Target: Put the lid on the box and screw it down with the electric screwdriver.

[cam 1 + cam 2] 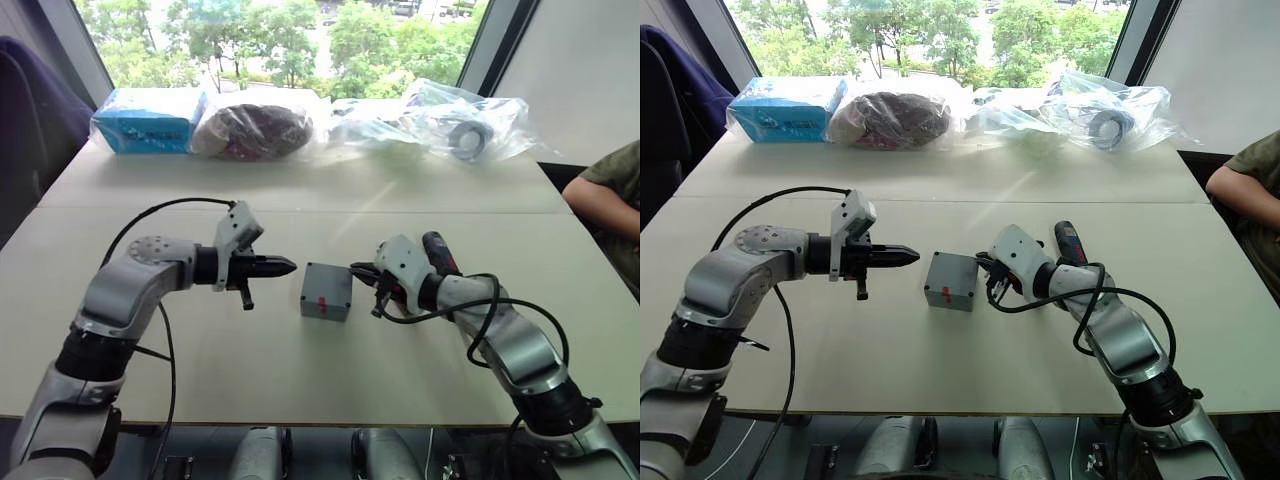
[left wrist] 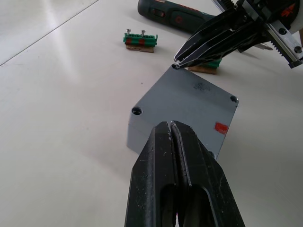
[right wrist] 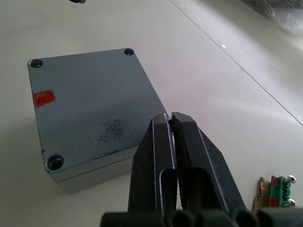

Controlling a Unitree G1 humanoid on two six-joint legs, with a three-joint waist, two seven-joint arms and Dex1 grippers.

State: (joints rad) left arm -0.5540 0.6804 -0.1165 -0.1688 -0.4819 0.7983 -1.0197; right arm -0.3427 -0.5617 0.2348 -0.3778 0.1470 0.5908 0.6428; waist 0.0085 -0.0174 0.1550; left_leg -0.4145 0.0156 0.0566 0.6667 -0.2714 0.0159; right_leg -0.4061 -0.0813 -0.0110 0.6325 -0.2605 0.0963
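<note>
My left gripper (image 2: pixel 171 125) sits closest in its wrist view, its two black fingers pressed together and holding nothing, the tips just short of the lid (image 2: pixel 187 106). The lid already lies on the box (image 1: pixel 327 291): I see a flat grey top with screw holes at the corners and a seam below it in the right wrist view, a red mark on the wall facing me. Whether any screws are in those holes I cannot tell.

My right gripper (image 3: pixel 169 117) is likewise shut and empty, its tips at the lid's far corner, touching or nearly so. So the box stands between my two hands, left gripper on its left, right gripper on its right.

What the next move turns on is the electric screwdriver (image 1: pixel 438 252). It lies on the table (image 1: pixel 300 370) just beyond my right wrist, its long axis running roughly away from me, so the right arm is far nearer.

Two small green connectors (image 2: pixel 140 39) lie on the table beyond the box near the driver, and I judge they could be knocked. Bagged items (image 1: pixel 255 128) line the far edge, close together.
</note>
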